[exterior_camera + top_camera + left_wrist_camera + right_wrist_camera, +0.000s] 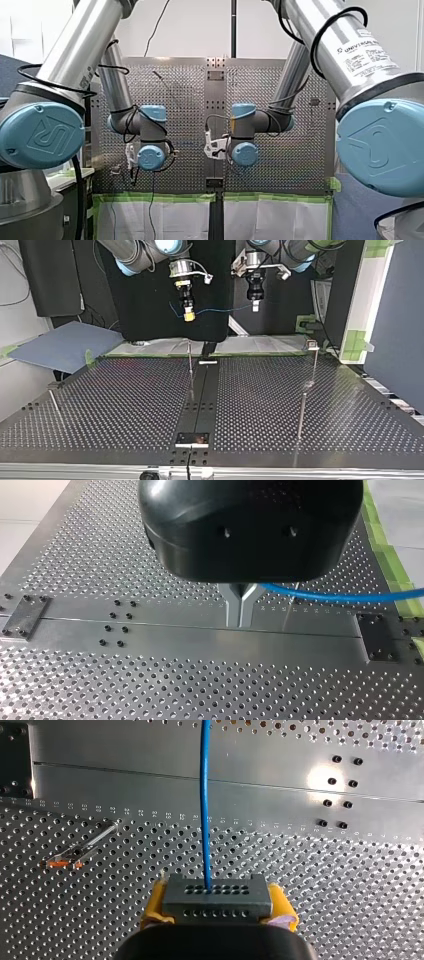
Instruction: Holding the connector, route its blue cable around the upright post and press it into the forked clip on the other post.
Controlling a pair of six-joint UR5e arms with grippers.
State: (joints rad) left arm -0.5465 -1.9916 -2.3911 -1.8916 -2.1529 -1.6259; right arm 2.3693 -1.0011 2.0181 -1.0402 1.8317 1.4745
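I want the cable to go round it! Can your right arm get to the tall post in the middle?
Probably yes. My right gripper, shut on the connector, hangs in open air above the table; nothing shows between it and the upright post.

There are two grippers, my right gripper (188,316) and my left gripper (255,306); one connector (217,900) in my right gripper; one blue cable (220,310) between them; four thin posts (190,360); one tabletop (125,400).
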